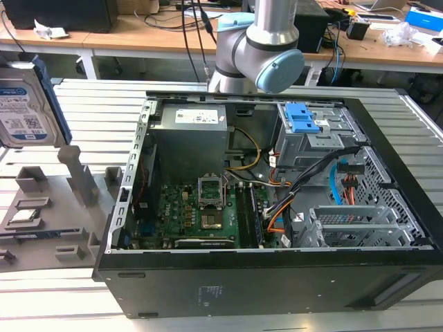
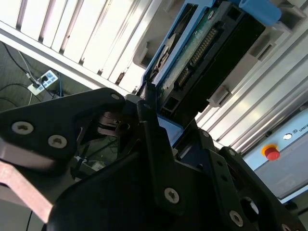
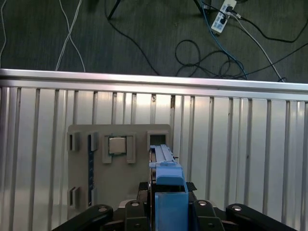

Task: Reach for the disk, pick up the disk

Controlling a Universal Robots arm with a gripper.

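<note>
Tool (image 3: 167, 188) clamps disk (image 1: 24, 104) upright, above fixture (image 1: 66, 228).

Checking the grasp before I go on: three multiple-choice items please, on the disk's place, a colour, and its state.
1. In the exterior view the disk is: A inside the computer case; B at that view's left edge, above the grey fixture; C on the far desk.
2. The disk's frame is: A red; B yellow; C blue.
3. The disk is: A upright between the fingers; B flat on the table; C in the drive cage.
B, it hangs over the fixture; C, blue edge in both wrist views; A, fingers flank it in the second wrist view.
</note>
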